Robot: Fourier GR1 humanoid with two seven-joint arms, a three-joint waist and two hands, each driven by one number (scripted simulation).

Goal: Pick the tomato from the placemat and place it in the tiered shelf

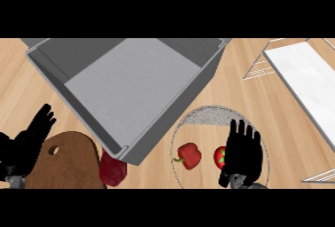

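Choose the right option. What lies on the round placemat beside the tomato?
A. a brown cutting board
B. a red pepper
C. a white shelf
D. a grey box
B: a red pepper with a curled stem lies on the placemat, just left of the tomato.

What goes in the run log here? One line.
right hand: open, beside tomato | tomato: on placemat | left hand: open, resting

1. Grey bin sitting tilted across the wooden counter.
2. Red pepper lying right of the bin's near corner.
3. Brown cutting board lying lower left, dark red vegetable touching its right edge.
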